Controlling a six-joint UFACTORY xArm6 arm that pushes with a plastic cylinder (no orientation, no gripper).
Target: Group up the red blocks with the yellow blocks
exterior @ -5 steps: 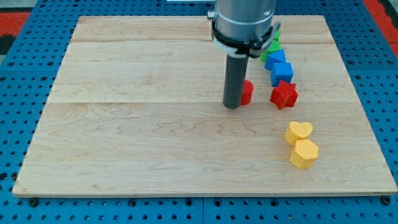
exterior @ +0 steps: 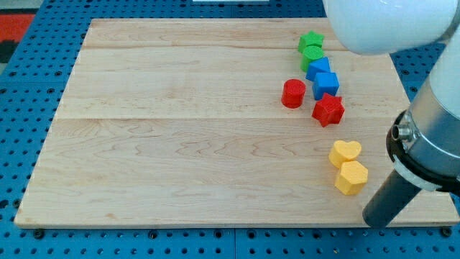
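My tip (exterior: 376, 221), a bare rod with no jaws, touches nothing. Just left: yellow heart (exterior: 346, 152), yellow hexagon (exterior: 351, 178). Farther up-left: red cylinder (exterior: 292, 93), red star (exterior: 328, 109). Probably light, rigid, slippery; push flat sides.

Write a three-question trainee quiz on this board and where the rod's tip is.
1. True or false: my tip touches a red block.
2. Which block lies nearest my tip? A) red cylinder B) yellow hexagon block C) green star block
3. Fill in: the red star block lies toward the view's ____ of the yellow heart block.

Key:
1. False. It sits near the board's bottom right corner, apart from every block.
2. B
3. top
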